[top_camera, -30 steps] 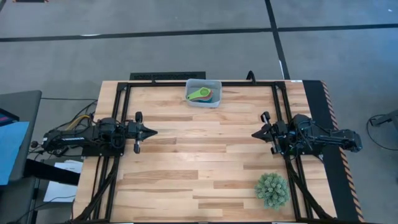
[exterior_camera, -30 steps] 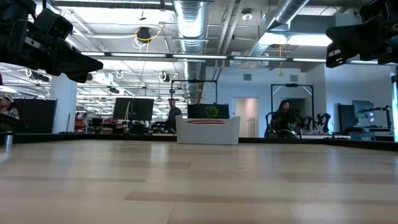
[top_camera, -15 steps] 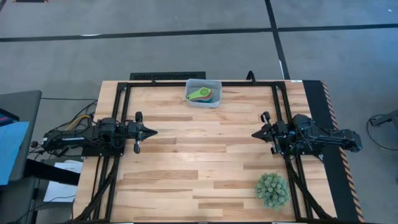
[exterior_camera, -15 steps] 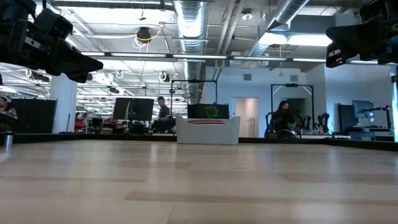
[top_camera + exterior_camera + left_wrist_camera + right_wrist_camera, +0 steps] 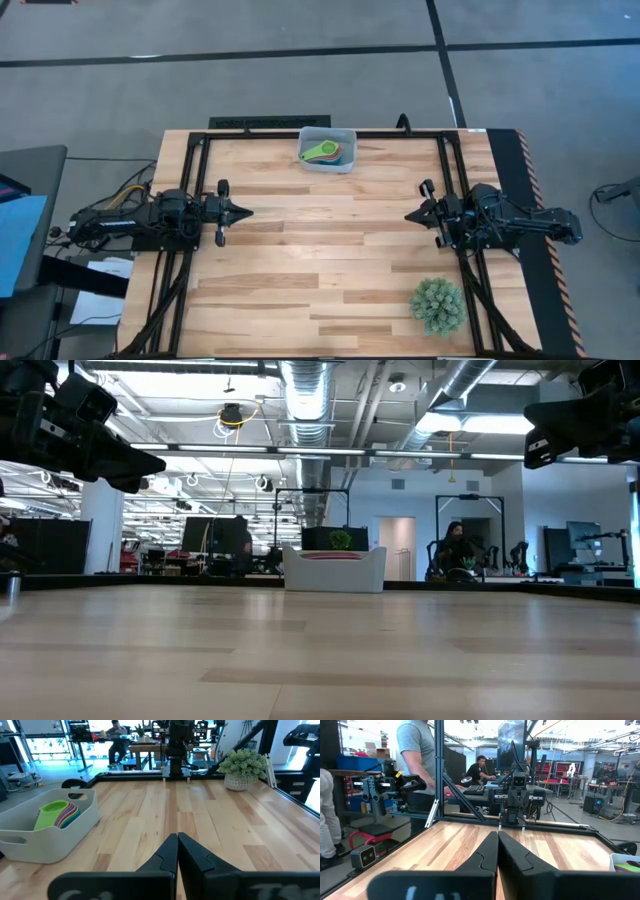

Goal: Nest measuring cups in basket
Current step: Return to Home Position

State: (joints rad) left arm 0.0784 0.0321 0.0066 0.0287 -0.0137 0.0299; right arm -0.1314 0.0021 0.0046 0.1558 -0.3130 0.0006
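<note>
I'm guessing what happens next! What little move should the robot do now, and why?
Probably none: I'd just let the robot rest. The measuring cups sit nested inside the basket, and the left gripper and right gripper are both shut, empty, and well away from it on opposite sides.

The middle of the table point(image 5: 330, 250) lies bare, a wide lane between the left gripper point(image 5: 245, 212) and the right gripper point(image 5: 410, 215), which sit well apart at the 2 sides with tips facing. 2 things stand in the way: the basket point(image 5: 328, 149) with the nested measuring cups point(image 5: 322, 152) at the middle of 1 long edge, and the spiky plant point(image 5: 438, 305) by the opposite edge's corner, near the right arm.
</note>
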